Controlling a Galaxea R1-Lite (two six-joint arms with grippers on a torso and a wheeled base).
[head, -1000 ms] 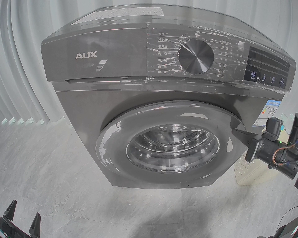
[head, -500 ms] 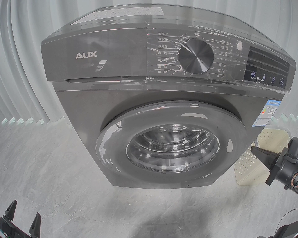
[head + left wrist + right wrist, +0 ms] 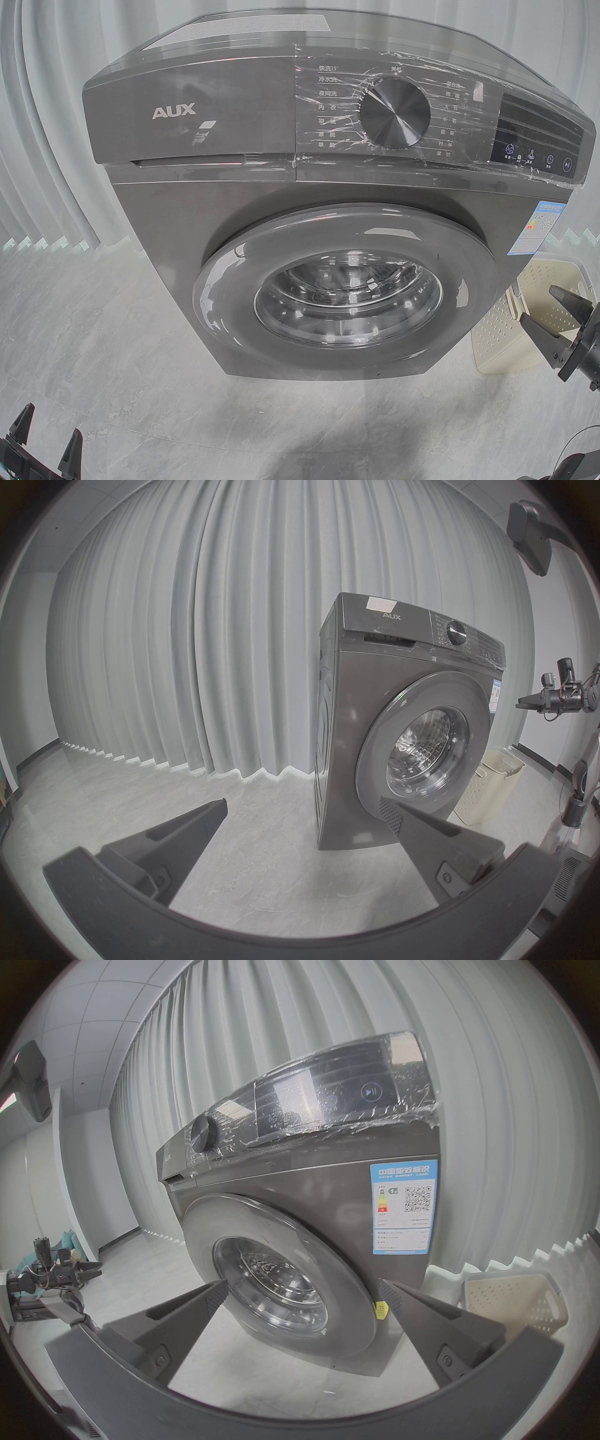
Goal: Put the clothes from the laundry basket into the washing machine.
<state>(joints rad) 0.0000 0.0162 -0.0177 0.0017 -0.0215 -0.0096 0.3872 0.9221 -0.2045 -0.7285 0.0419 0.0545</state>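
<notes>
Washing machine (image 3: 250, 206) before curtain (image 3: 44, 125), laundry basket (image 3: 500, 337) beside its right side, both on floor (image 3: 125, 350)

Lighting was bright, even and diffuse, the pale curtain (image 3: 37, 125) and floor (image 3: 94, 325) uniformly lit, with only faint, soft-edged shade on the floor at the foot of the washing machine (image 3: 187, 206). Glare showed as white highlights curving along the glossy door ring (image 3: 387, 232) and within the door glass (image 3: 347, 299), plus small glints across the wrinkled plastic film (image 3: 337, 94). Distortion was strong fisheye bowing in every view, straight machine edges curved, and black corners rimmed both wrist views.
</notes>
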